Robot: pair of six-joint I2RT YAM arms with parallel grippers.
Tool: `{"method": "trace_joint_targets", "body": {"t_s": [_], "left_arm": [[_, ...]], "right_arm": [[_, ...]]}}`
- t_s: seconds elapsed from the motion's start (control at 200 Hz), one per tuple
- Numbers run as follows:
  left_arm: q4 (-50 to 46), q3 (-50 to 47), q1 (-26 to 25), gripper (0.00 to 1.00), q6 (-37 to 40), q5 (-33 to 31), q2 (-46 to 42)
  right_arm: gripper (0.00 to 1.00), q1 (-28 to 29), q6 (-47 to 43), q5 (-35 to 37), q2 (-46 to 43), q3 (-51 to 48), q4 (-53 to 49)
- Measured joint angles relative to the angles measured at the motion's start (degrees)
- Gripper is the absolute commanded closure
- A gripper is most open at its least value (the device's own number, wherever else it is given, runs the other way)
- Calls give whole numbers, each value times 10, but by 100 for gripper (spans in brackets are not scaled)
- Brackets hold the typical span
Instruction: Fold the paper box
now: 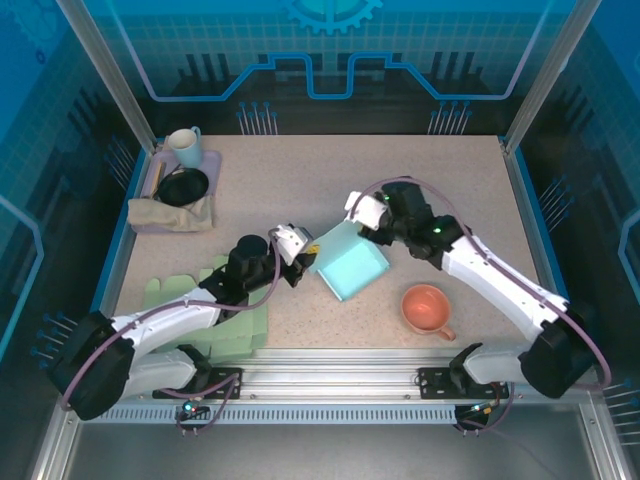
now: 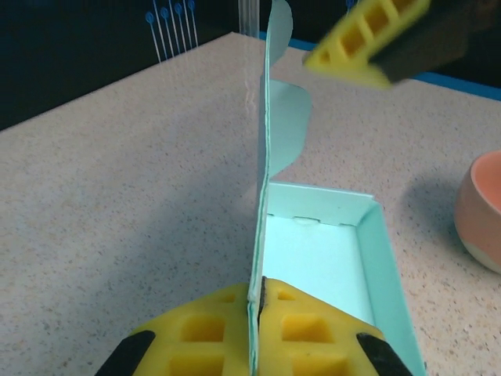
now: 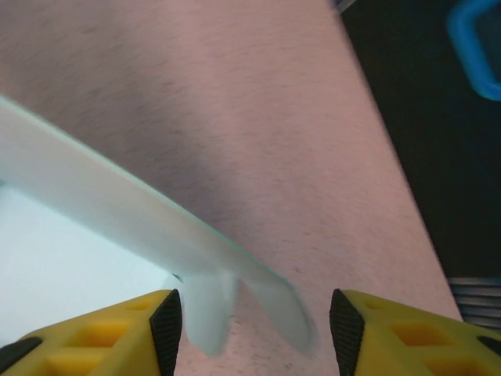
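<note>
fingers of left arm (image 2: 223,309) tight on paper box (image 2: 313,258) flap, right fingers (image 3: 376,309) apart astride its edge

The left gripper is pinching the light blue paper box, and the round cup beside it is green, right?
Not green. The left gripper does pinch the light blue paper box, but the round cup beside it is orange, as the left wrist view shows.

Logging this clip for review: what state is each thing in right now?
Paper box: half folded, one side standing upright.
Left gripper: shut on the box's upright side.
Right gripper: open, box edge between its fingers.
Orange cup: upright, empty.
Green sheets: lying flat, unfolded.
</note>
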Motion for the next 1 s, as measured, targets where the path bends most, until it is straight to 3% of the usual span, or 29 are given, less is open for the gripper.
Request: {"method": "trace_joint_targets", "body": {"t_s": [0.185,0.345,0.45,0.58,0.7,1.0], "left_arm": [[18,-7,1,100,-10,-2,-8],[26,-11,1,100,-14,-2,-8],[27,-11,1,100,-13,2,-8],[26,-11,1,100,-4,16,-9],[25,-11,1,100,7,27,-13],[27,-11,1,100,30,46,-14]], "right_arm": [[48,-123,141,17,-77,-86,103],[53,-241,193,-57,-33,-134,161],[58,-262,150,-157,20,-158,200],[57,-281,63,-330,78,-176,244],[58,-306,-37,-462,129,-160,225],[58,-307,-190,-602,168,-84,119]]}}
